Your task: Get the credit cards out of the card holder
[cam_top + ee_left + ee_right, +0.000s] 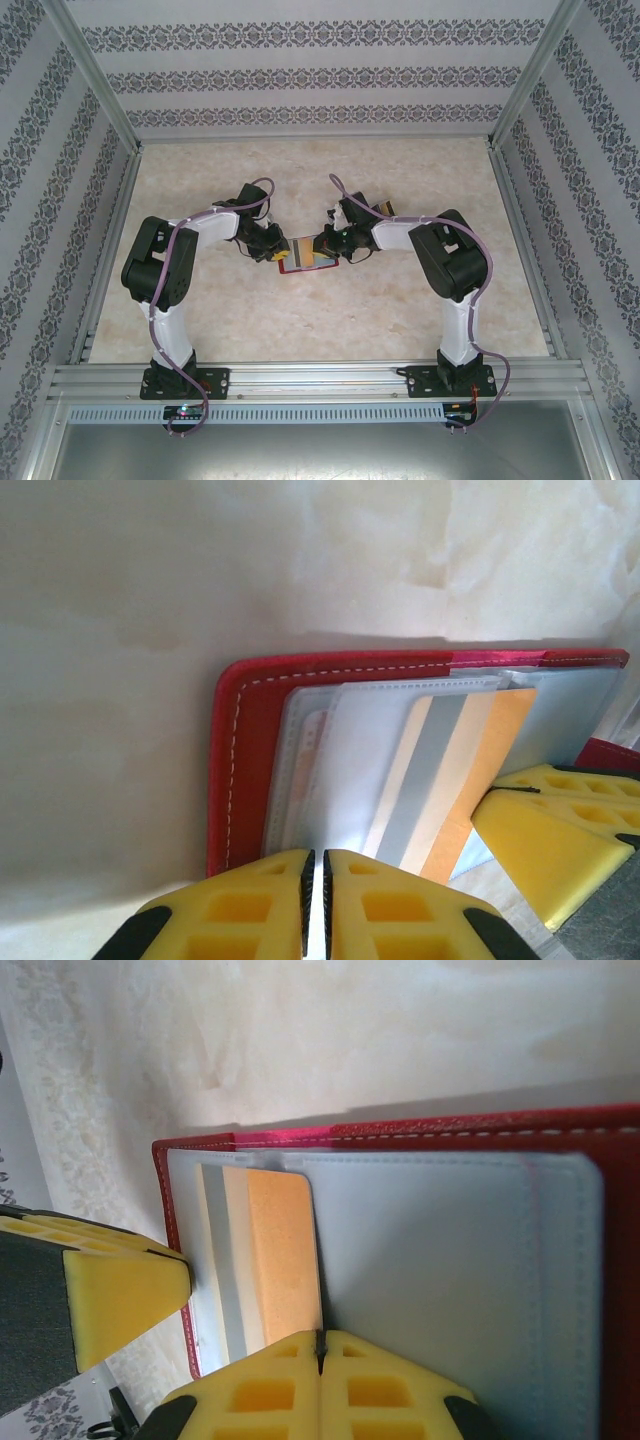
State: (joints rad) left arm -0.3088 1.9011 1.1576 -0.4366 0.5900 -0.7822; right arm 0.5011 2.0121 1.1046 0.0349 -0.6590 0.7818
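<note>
Beige marbled table (420,300), patterned walls (300,75) — left gripper (272,247) at the card holder's (305,256) nine o'clock, right gripper (328,243) at three, the left slightly open, the right pinched together.

card holder (250,770): 1 | credit cards (440,780): 3 overlapping strips visible | arms (165,265): 2

Robot test cell, lab-type rig.
Aluminium frame (97,75) boxes a marble-look table (300,320); patterned wall panels (320,75) at 9, 12 and 3 o'clock; two arms (165,270) bolted to a rail (320,380) at 6.
</note>
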